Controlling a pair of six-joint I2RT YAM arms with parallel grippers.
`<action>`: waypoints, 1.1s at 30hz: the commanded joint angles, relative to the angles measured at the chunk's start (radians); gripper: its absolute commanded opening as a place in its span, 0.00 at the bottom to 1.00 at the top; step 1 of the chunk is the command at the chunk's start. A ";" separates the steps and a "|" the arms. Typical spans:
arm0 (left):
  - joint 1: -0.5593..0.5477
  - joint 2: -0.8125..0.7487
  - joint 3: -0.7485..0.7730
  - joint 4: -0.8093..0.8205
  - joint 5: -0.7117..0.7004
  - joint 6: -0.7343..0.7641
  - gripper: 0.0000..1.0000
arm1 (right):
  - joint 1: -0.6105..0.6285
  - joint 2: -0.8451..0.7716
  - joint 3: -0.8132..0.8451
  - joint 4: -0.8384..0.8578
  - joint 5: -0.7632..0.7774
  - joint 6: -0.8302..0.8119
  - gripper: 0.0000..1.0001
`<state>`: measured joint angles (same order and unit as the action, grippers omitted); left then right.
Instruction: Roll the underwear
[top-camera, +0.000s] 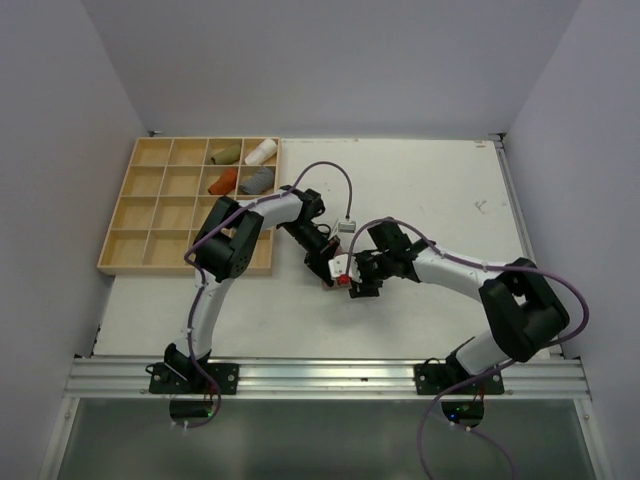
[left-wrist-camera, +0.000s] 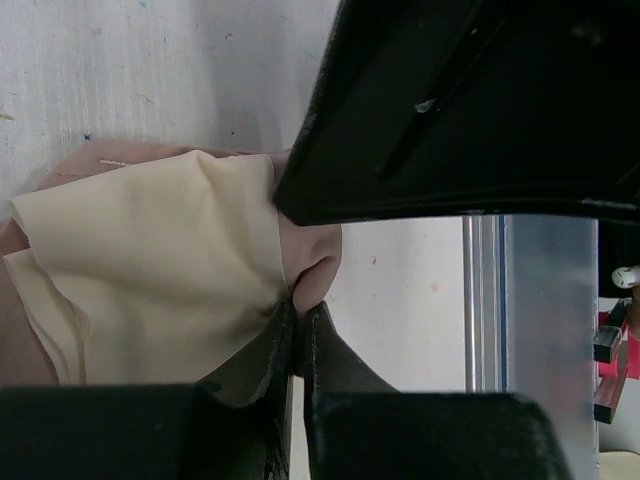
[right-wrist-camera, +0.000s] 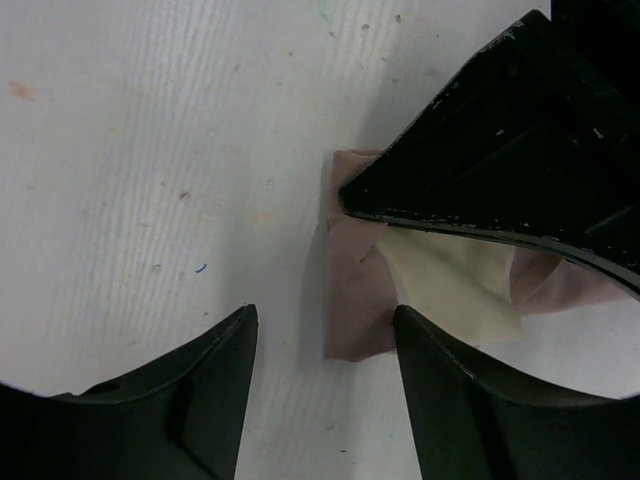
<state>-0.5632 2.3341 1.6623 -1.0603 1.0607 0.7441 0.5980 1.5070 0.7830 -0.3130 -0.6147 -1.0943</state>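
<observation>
Pale beige-pink underwear (right-wrist-camera: 358, 300) lies crumpled on the counter (right-wrist-camera: 150, 150), cream lining up. One fold is pinched in the left end effector (left-wrist-camera: 298, 330), just ahead of the right end effector (right-wrist-camera: 325, 315).

On table (top-camera: 430, 190), underwear (right-wrist-camera: 355, 300) lies directly beneath L claw (left-wrist-camera: 300, 330), its tips pinching a raised fold. R claw (right-wrist-camera: 325, 315) is just beside, opp. L claw, jaws spread astride cloth edge. Compartment tray (top-camera: 150, 215) is well behind-left of L claw, w/ four rolls (top-camera: 257, 180) in its far-right cells.
</observation>
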 joint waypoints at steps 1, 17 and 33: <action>-0.006 0.073 -0.047 0.048 -0.217 0.063 0.06 | 0.009 0.021 -0.001 0.173 0.059 -0.032 0.61; 0.008 -0.014 -0.041 0.190 -0.242 -0.040 0.24 | 0.025 0.252 0.264 -0.310 0.081 -0.265 0.11; 0.261 -0.654 -0.251 0.632 -0.491 -0.310 0.50 | -0.078 0.557 0.735 -0.791 -0.189 -0.050 0.00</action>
<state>-0.3328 1.7676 1.4387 -0.5426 0.6758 0.4702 0.5415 2.0193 1.4319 -0.9928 -0.7128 -1.1854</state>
